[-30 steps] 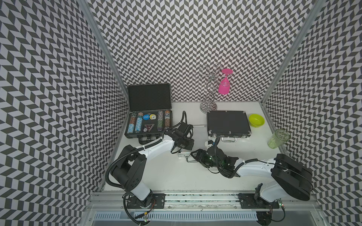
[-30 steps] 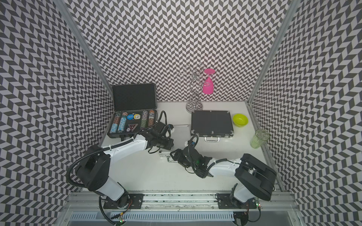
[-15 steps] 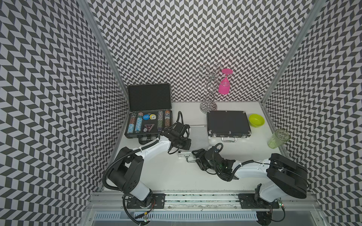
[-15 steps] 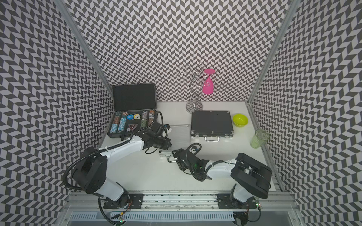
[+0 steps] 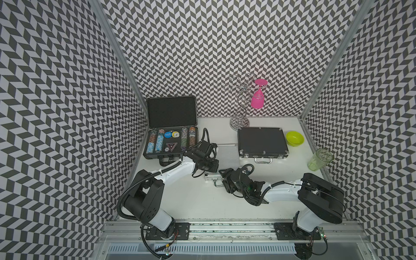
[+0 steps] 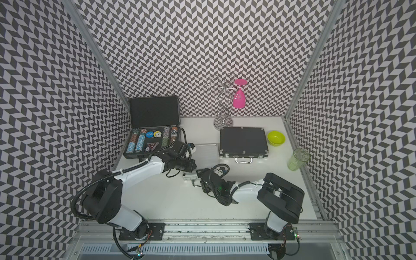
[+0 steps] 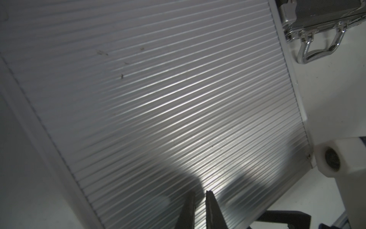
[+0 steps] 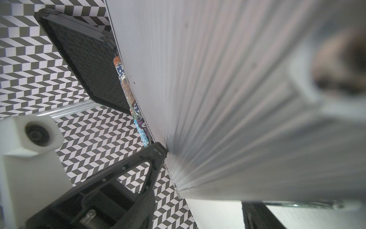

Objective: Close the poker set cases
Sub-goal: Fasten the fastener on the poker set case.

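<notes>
Three poker cases lie on the white table. The black case at back left stands open, its lid upright and chip rows showing. The black case at right is closed. Between them lies the silver ribbed case, its lid down. My left gripper is shut, tips on that lid near its front edge. My right gripper is open at the silver case's front by its handle, nothing held.
A chrome glass rack with a pink glass stands at the back. A green bowl sits next to the closed black case. A green tumbler is near the right wall.
My left gripper has barely moved over the silver case, whose lid now shows as a flat panel. My right gripper has turned at the case's front.
</notes>
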